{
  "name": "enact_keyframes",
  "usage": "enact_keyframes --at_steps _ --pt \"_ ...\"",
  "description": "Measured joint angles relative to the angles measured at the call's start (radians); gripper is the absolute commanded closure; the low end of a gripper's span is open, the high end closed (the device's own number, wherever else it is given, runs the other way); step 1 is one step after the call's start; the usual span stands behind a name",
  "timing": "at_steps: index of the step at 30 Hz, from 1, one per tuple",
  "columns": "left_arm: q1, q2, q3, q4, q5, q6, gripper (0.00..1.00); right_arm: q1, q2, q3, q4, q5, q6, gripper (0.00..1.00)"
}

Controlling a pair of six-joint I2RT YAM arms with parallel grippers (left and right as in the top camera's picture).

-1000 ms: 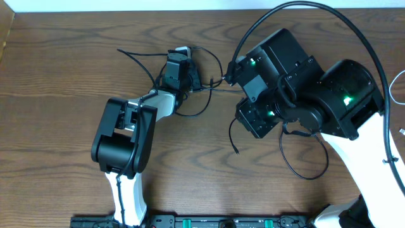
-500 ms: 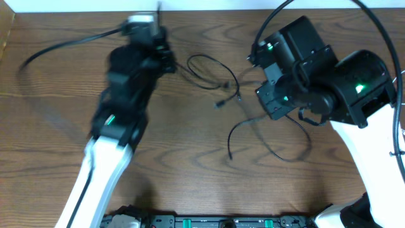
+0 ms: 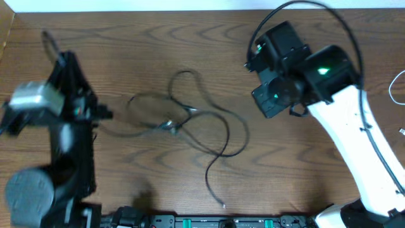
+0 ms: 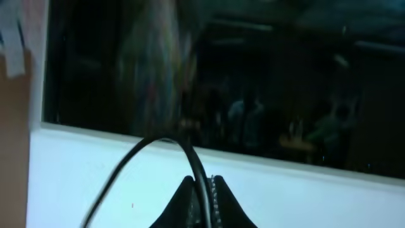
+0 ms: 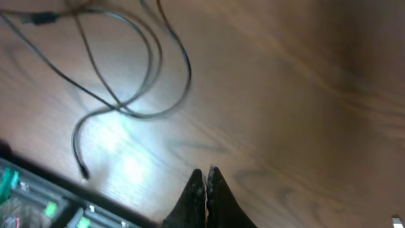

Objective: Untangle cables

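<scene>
Thin black cables (image 3: 209, 130) lie in loose loops across the middle of the table, with one free plug end (image 3: 223, 204) near the front edge. My left gripper (image 4: 202, 180) is shut on one black cable (image 4: 158, 142), which arcs up and left from between the fingers; the camera faces the wall. In the overhead view the left arm (image 3: 63, 126) is blurred at the far left, and a faint strand (image 3: 114, 131) runs from it toward the loops. My right gripper (image 5: 207, 172) is shut on nothing, above bare wood, with the cables (image 5: 126, 69) lying apart from it.
The right arm (image 3: 304, 76) stands at the back right with its own thick black wire arching over it. A white cord (image 3: 395, 88) lies at the right edge. A rail with electronics (image 3: 209, 221) runs along the table's front edge.
The left arm swung from the back middle to the far left with a cable, drawing the tangle out into wider loops. The right gripper closed with nothing in it and drew back right.
</scene>
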Motion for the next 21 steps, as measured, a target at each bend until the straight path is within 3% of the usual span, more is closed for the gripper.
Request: enact_keyframes --at_steps 2,6,8,12,21 --pt "0.000 -0.016 0.000 -0.001 0.000 0.000 0.92 0.003 0.002 -0.072 0.040 -0.056 -0.045 0.87" --pt "0.000 -0.004 0.000 -0.020 0.000 -0.001 0.93 0.037 0.008 -0.224 0.131 -0.212 -0.150 0.53" --pt "0.000 0.005 0.000 -0.033 0.000 -0.001 0.93 0.062 0.008 -0.285 0.172 -0.266 -0.191 0.46" --pt "0.000 0.017 0.000 -0.060 0.000 -0.001 0.93 0.129 0.008 -0.408 0.270 -0.330 -0.233 0.41" --pt "0.000 0.016 0.000 -0.105 0.000 -0.001 0.92 0.220 0.008 -0.619 0.512 -0.367 -0.229 0.44"
